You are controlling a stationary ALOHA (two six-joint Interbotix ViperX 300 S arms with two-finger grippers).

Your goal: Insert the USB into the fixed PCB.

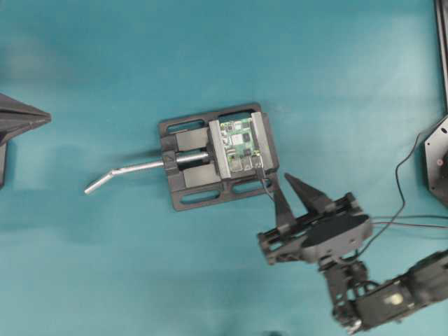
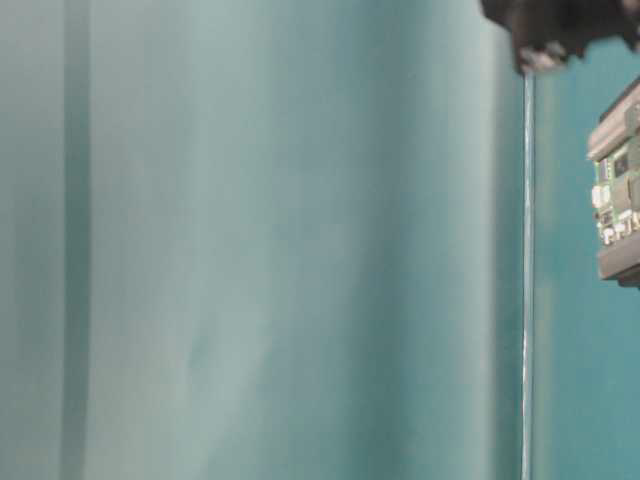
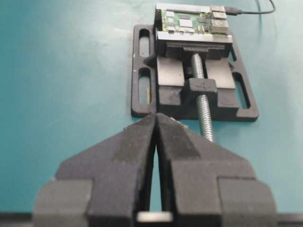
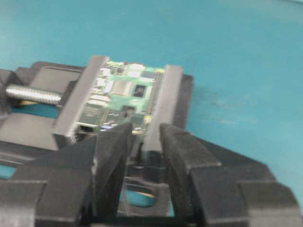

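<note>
The right gripper (image 1: 299,194) is seen with its fingers apart and nothing between them, poised just off the near corner of the vise (image 1: 218,159); in the right wrist view the two black fingers (image 4: 112,156) frame an empty gap with the board beyond. The left gripper (image 3: 155,124) is held well back from the vise, its fingers pressed together on nothing. Outward from the right gripper, the fixed PCB (image 1: 239,144) is clamped flat between the vise's grey bars. The USB (image 3: 233,11) is seen in the left wrist view already seated against a silver port at the board's far right corner, its thin cable (image 3: 258,12) trailing away over the teal table (image 1: 105,84). The insertion is therefore judged essentially done; whether the plug is fully home cannot be told. Only withdrawal of the right arm appears to be left.
</note>
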